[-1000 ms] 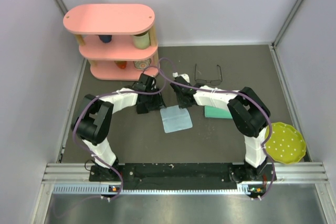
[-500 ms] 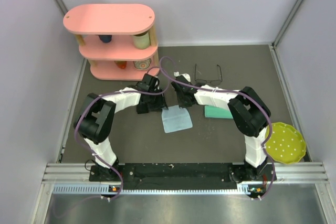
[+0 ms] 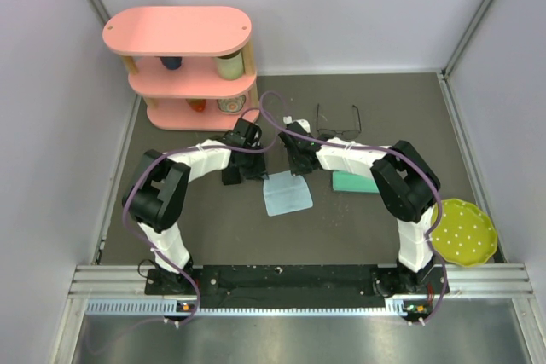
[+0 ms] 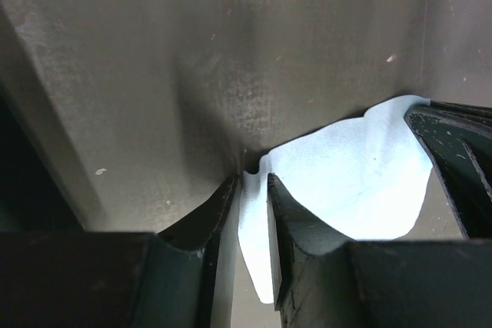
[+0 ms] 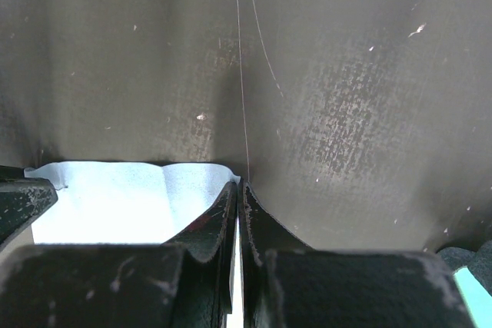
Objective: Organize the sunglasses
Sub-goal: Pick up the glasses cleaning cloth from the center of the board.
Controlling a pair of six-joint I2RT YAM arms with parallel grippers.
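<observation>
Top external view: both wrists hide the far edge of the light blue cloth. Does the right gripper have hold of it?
Observer: Yes. In the right wrist view the right gripper is shut, with a sliver of the light blue cloth pinched between its fingers.
Operator: And the left?
Observer: The left gripper straddles the cloth's edge, fingers a little apart. I cannot call it clamped.
Operator: Any sunglasses in the wrist views?
Observer: None. They show cloth, dark mat and a teal corner at the right wrist's lower right.
</observation>
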